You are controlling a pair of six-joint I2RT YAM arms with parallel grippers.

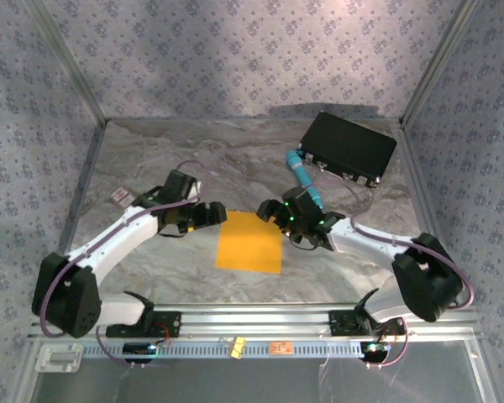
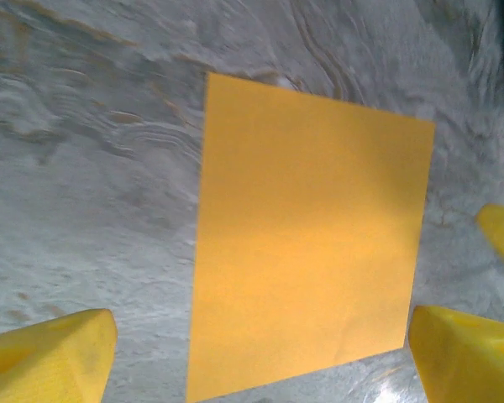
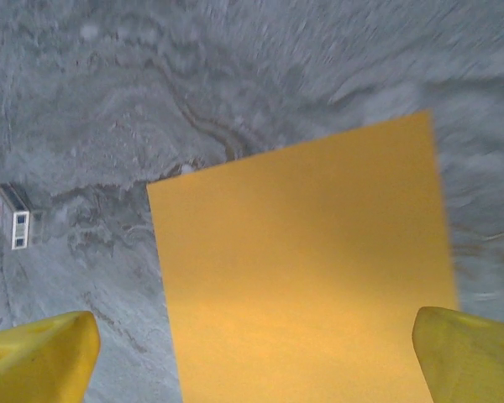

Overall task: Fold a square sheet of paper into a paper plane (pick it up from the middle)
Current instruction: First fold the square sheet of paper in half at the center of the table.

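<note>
The square sheet of paper (image 1: 249,242) lies flat and unfolded on the table (image 1: 151,155), between the two grippers. The left gripper (image 1: 208,216) sits just beside the sheet's far left corner, its jaws spread wide with nothing held. The right gripper (image 1: 275,211) sits just beside the far right corner, its jaws also spread wide and holding nothing. A teal cylinder (image 1: 304,178) and a black box (image 1: 348,148) lie beyond the right gripper. A small card (image 1: 119,196) lies near the left wall.

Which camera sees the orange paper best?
The left wrist view: the square sheet of paper looks big, flat and almost whole. The top external view shows it whole but small. The right wrist view cuts off the sheet's near edge.
</note>
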